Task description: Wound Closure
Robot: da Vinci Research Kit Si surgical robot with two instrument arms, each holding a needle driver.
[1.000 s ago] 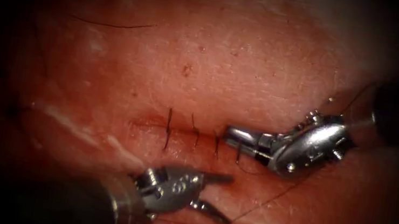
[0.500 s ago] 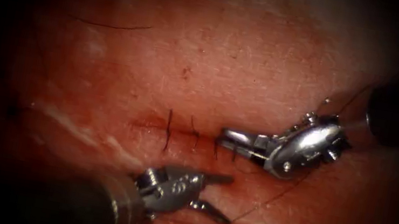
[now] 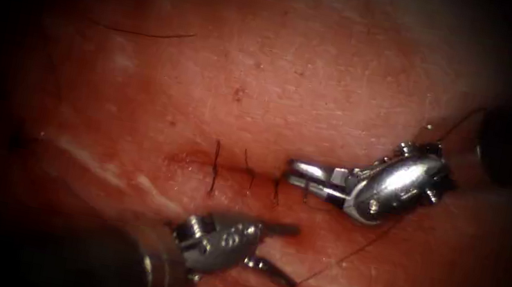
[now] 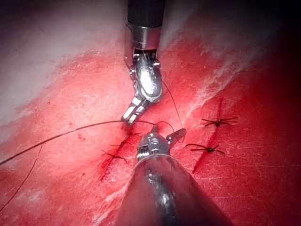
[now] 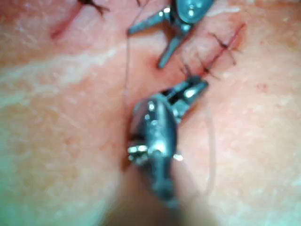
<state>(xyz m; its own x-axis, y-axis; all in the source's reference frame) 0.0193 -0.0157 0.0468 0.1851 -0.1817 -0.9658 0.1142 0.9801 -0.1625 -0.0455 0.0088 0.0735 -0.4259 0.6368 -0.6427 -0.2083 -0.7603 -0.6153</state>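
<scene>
Left tool point(image 3: 275, 252) jaws wide, empty; right tool point(image 3: 298, 174) at cut point(image 3: 196, 161), grip unclear; thread point(image 4: 70, 134) across tissue point(image 3: 325, 71)

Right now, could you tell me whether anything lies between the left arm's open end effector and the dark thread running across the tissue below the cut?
Nothing visible does: the left end effector gapes empty over bare red tissue, the thin dark thread just right of it.
</scene>
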